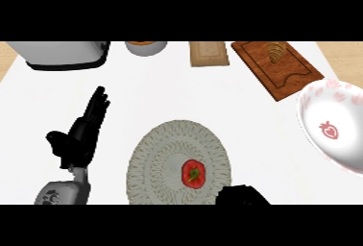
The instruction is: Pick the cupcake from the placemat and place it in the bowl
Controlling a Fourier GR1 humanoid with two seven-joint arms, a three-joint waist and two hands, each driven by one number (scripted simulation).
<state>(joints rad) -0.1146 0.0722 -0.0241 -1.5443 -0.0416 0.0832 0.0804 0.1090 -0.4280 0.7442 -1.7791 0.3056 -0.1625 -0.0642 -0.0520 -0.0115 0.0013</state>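
Two black hands show above the white bench (pixel 177 91). Near centre, the cupcake (pixel 193 173) sits on the round placemat (pixel 166 144), red-topped. Far right stands the white bowl (pixel 312 108), well apart. Left hand (pixel 83 132) rests at left, fingers straight. Right hand (pixel 242 196) shows near edge; its fingers cannot be told.
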